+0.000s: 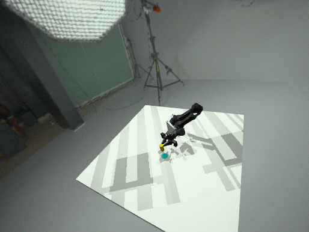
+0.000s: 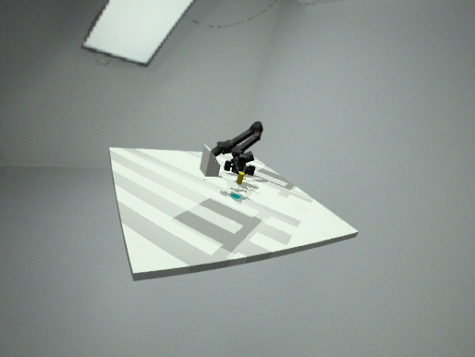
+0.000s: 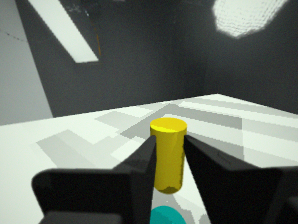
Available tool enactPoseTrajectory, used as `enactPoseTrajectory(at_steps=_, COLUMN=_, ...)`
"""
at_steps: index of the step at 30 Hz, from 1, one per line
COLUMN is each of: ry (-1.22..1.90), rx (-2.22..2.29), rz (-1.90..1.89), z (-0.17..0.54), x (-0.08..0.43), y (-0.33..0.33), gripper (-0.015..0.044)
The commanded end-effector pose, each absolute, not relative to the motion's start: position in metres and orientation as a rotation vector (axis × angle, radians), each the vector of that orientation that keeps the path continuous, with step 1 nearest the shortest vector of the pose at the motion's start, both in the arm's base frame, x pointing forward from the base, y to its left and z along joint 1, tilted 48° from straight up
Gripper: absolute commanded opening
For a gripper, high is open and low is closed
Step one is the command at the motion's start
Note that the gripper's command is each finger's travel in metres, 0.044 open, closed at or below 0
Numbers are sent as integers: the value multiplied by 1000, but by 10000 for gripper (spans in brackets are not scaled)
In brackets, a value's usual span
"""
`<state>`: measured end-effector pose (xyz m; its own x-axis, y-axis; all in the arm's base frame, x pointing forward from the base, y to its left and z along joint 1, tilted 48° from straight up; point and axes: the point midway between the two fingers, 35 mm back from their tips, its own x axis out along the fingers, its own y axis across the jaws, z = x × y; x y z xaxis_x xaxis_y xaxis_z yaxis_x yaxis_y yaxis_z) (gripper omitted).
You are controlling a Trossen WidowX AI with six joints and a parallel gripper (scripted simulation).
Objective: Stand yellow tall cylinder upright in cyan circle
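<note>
The yellow tall cylinder [image 1: 162, 148] [image 2: 240, 178] [image 3: 169, 160] is nearly upright, slightly tilted in the top and exterior views. My gripper [image 1: 163, 145] [image 2: 239, 173] [image 3: 169, 139] is shut on its upper part; in the wrist view one finger is on each side of it. The cyan circle [image 1: 165, 156] [image 2: 235, 196] [image 3: 167, 216] lies flat on the table. In the top and exterior views it shows below the cylinder with a gap between, so the cylinder is held above the table. In the wrist view the circle is cut off by the bottom edge.
The white table top [image 1: 207, 192] [image 2: 152, 259] [image 3: 20, 150] carries striped shadows. A grey upright panel [image 1: 170, 127] [image 2: 210, 162] stands near the arm. A light stand [image 1: 157, 69] is on the floor behind the table.
</note>
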<state>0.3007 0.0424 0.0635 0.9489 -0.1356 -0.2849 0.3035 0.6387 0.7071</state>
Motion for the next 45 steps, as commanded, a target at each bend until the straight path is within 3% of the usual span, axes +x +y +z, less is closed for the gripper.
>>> enactPoseTrajectory(at_steps=1, ry=202, rx=854, rz=-257, z=61, x=304, y=49, gripper=105)
enactPoseTrajectory(at_steps=45, ry=214, rx=839, rz=-251, z=6, x=295, y=108, gripper=105)
